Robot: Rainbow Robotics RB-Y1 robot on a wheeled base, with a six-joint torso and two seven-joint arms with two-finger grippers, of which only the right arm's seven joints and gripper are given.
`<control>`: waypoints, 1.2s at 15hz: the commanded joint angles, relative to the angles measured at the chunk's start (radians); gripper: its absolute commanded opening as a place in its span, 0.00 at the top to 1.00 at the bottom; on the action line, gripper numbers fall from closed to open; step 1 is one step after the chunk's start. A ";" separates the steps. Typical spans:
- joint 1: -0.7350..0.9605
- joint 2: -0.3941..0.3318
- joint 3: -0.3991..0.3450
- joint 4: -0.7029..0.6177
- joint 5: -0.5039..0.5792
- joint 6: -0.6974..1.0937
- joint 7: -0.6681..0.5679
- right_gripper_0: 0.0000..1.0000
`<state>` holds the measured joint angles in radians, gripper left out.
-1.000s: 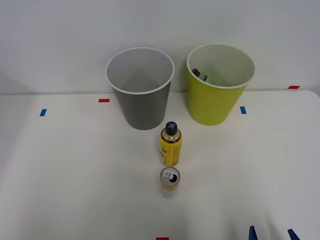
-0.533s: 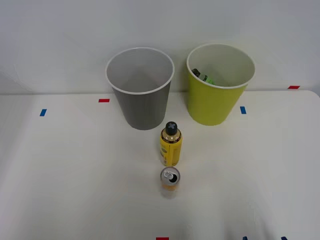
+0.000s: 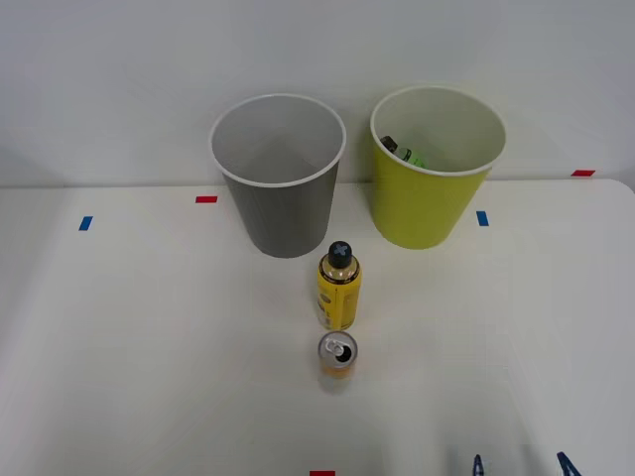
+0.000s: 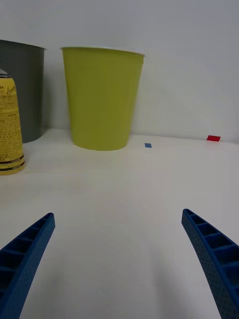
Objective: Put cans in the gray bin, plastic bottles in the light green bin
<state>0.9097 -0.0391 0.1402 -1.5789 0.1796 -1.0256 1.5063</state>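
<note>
Desk [image 3: 129, 347], white and marked with small red and blue tape squares, seen from the front view with two tall tapered bins standing side by side at its far edge against a pale wall. The gray bin [image 3: 283, 213] stands on the robot's left of the pair, the light green bin [image 3: 427, 203] on the right; the two are close but apart, each with a white rim and pale inside. Within the light green bin, against its inner wall, lies a green plastic bottle [image 3: 402, 152] with a black cap. In front of the gray bin, near the desk's middle, stands an upright yellow bottle [image 3: 338, 293] with a dark cap. Just nearer the robot stands the can [image 3: 337, 355], upright, its silver top and pull tab facing up, slightly apart from the yellow bottle. At the near right edge of the desk, the two blue tips of the right tool [image 3: 518, 466] rise into view, well apart from the can. In the right wrist view the tool [image 4: 119, 249] stands with its ribbed blue fingers [image 4: 30, 246] spread wide, nothing between them, above bare desk surface and facing the light green bin [image 4: 102, 99], with the yellow bottle [image 4: 10, 129] off to one side.
</note>
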 commanded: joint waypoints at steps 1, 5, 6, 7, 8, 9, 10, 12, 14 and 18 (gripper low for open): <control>-0.012 0.001 -0.001 0.000 -0.009 0.002 0.002 0.13; -0.026 0.005 -0.004 0.000 0.005 0.005 0.003 0.12; -0.025 0.007 -0.002 0.000 0.005 0.007 0.006 0.13; -0.020 0.010 -0.004 0.000 0.005 0.005 0.008 0.13; -0.017 0.011 -0.004 0.000 0.006 0.005 0.011 0.12; -0.015 0.011 -0.001 0.000 0.006 0.007 0.015 0.13; -0.014 0.011 0.001 0.000 0.006 0.007 0.015 0.12; -0.015 0.011 0.004 0.000 0.006 0.005 0.020 0.12; -0.015 0.010 0.004 0.000 0.006 0.005 0.026 0.12; -0.015 0.010 0.004 0.000 0.006 0.005 0.026 0.13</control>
<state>0.8944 -0.0289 0.1441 -1.5784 0.1855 -1.0200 1.5323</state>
